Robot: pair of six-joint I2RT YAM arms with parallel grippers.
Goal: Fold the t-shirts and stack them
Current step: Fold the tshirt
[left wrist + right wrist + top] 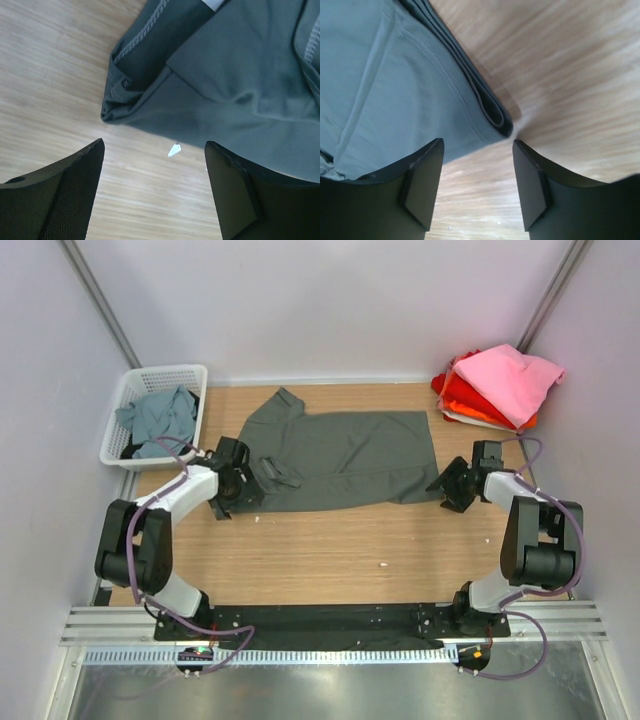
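A dark charcoal-grey t-shirt (345, 458) lies spread and partly folded across the middle of the wooden table. My left gripper (243, 492) is open and empty just off the shirt's near left corner (112, 114). My right gripper (447, 485) is open and empty just off the shirt's near right folded corner (501, 120). A stack of folded pink (510, 380), red and orange t-shirts sits at the far right. A teal-grey t-shirt (160, 418) lies crumpled in the basket.
A white lattice basket (130, 390) stands at the far left edge. A small white scrap (174, 150) lies on the wood beside the shirt's left corner, another speck (383, 564) nearer the front. White walls close in on three sides.
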